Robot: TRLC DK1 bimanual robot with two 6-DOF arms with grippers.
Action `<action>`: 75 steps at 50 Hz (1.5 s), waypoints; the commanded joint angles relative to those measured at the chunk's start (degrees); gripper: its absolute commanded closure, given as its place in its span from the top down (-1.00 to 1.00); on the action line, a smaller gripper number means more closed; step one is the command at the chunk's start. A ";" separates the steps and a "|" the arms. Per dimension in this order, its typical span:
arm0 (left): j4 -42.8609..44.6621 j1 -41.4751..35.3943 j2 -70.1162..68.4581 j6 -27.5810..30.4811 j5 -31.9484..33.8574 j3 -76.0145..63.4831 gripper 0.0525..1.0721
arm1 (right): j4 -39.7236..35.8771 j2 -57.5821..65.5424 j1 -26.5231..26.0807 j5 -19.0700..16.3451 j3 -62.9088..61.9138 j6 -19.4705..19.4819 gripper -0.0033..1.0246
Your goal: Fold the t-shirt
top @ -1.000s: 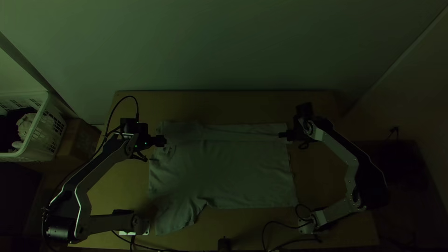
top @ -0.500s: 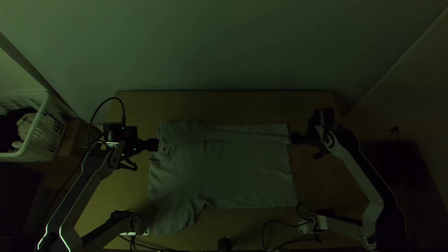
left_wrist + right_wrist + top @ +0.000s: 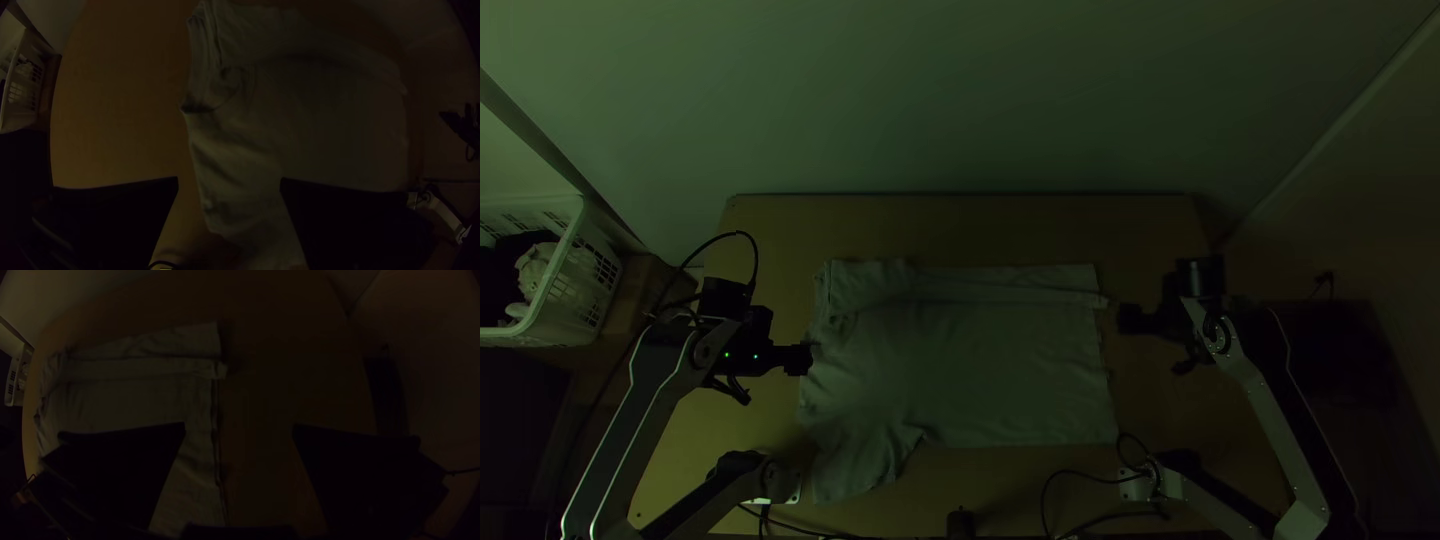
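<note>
Fingers spread, the left pincer (image 3: 798, 359) hangs at the collar-side edge of a t-shirt (image 3: 970, 370) lying across the tabletop (image 3: 960, 228), its far side folded over; the right pincer (image 3: 1125, 319), also spread, stands just beyond the hem, bare wood around it.

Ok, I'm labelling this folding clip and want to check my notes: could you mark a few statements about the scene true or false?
1. The t-shirt lies on the table. True.
2. The left tool is shut on the t-shirt. False: the left tool's fingers stand apart.
3. The right tool's fingers are open. True.
4. In the top view, the basket is right of the table. False: the basket is left of it.
</note>
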 commanded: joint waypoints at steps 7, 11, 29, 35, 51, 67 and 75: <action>-8.13 -5.51 -3.77 -0.39 0.18 0.77 0.89 | -8.03 -0.48 6.18 -1.15 -2.18 5.96 0.85; -10.06 -6.65 -3.68 -1.44 0.35 0.68 0.89 | -10.58 0.14 7.85 -1.94 -2.62 7.98 0.80; -12.96 -13.33 -2.80 -2.93 1.23 -3.18 0.89 | -18.93 4.45 11.80 -7.65 -4.46 10.62 0.82; -12.88 -15.00 -1.57 -2.93 1.14 -5.91 0.89 | -20.07 5.68 12.24 -7.65 -4.99 10.53 0.89; -11.21 -23.35 2.48 -5.48 1.14 -11.88 0.89 | -20.07 8.05 12.77 -8.44 -4.81 10.62 0.86; -6.46 -30.47 9.51 -10.58 0.88 -14.43 0.88 | -19.72 11.30 13.82 -9.85 -5.34 10.62 0.86; -4.00 -31.79 11.79 -11.72 0.00 -16.37 0.77 | -19.19 11.74 14.97 -10.37 -6.22 10.70 0.86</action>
